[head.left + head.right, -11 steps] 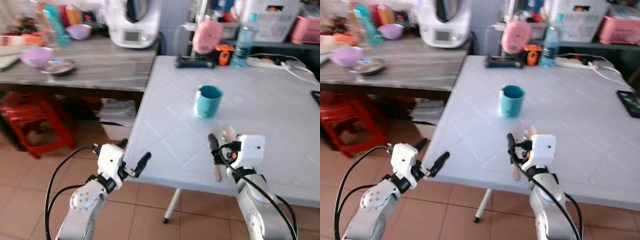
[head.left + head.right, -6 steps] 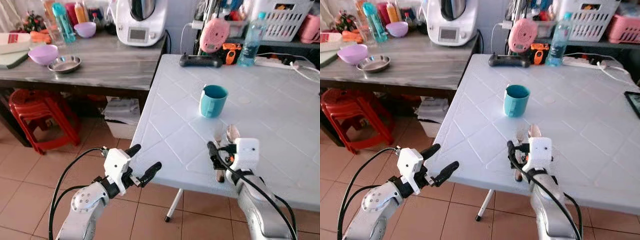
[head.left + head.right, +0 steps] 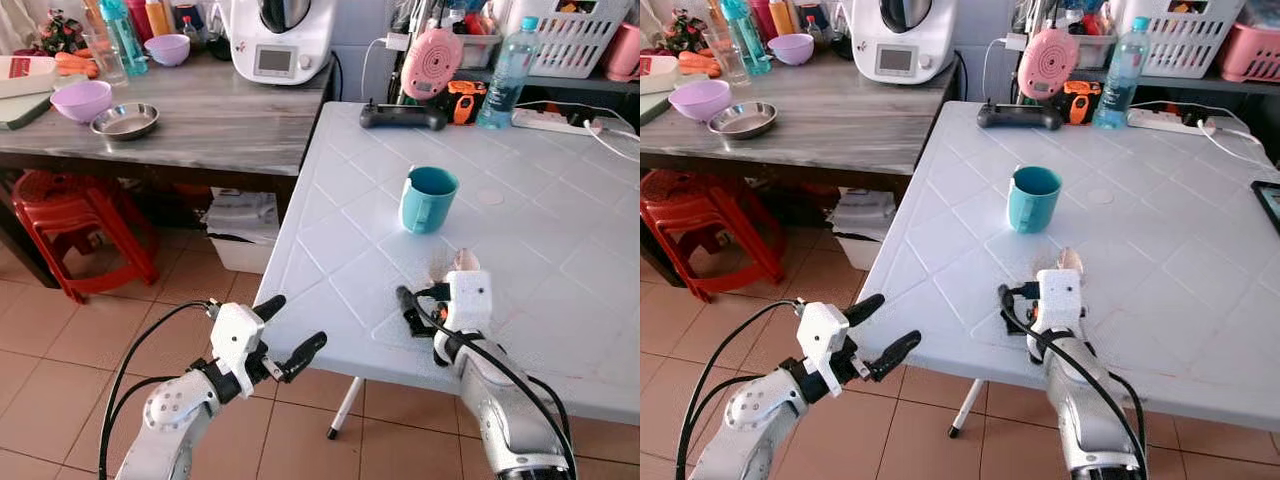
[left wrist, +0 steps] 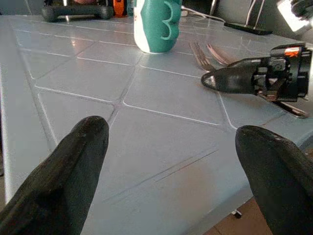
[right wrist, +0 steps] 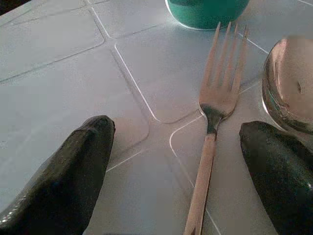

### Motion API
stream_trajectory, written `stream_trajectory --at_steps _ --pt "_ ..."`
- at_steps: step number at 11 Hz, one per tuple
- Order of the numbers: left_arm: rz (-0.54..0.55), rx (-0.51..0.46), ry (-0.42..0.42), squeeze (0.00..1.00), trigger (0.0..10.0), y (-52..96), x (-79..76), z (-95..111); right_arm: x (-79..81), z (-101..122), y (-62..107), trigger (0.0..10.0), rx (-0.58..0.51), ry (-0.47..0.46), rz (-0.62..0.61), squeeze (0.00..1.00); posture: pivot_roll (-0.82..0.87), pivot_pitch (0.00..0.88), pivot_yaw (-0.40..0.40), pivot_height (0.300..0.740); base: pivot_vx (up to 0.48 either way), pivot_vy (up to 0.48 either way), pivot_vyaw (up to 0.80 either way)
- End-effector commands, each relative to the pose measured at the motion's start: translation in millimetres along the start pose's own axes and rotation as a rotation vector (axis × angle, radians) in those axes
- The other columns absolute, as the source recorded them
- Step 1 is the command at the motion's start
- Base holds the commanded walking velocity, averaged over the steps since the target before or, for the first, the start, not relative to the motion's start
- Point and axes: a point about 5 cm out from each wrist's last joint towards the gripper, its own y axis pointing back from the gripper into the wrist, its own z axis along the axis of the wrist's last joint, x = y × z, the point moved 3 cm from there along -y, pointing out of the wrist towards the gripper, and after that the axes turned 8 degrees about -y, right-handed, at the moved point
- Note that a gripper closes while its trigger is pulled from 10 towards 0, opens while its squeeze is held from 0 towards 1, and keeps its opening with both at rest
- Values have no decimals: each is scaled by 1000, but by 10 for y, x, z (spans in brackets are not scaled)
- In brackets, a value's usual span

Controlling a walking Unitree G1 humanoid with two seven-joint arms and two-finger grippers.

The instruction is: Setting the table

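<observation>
Bare tabletop left of the mug, fork and spoon.

Each arm is a silver-grey metallic tube with rounded, cast-looking joint housings. The left arm carries a circular cap on its elbow housing and a loose black cable that loops outward from the forearm to the wrist. The right arm carries a similar black cable along its upper surface. Each wrist ends in a white, box-shaped module with rounded corners. The left gripper and right gripper each have two long, matte black fingers with blunt, rounded tips.
</observation>
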Motion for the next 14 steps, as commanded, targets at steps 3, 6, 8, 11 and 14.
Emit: stream_trajectory --at_steps 3,6,8,11,14 --pt "-15 -16 -5 0 10000 13 -5 42 -28 -179 1 0 92 -37 -12 0 33 36 6 740 0 0 0" --pt "-15 -21 -2 0 10000 11 -11 50 -70 -278 29 0 145 -26 -34 0 40 37 1 740 0 0 0" --pt "-14 -22 1 0 10000 26 -8 52 -84 -324 41 0 169 -25 -38 0 41 38 -1 740 0 0 0" --pt "-38 -16 -4 0 10000 46 -12 69 -79 -375 36 0 193 -37 -42 0 100 47 13 740 0 0 0" --pt "6 -25 -8 0 10000 38 -7 100 -110 -450 49 0 238 -27 -21 0 138 33 -30 740 0 0 0"
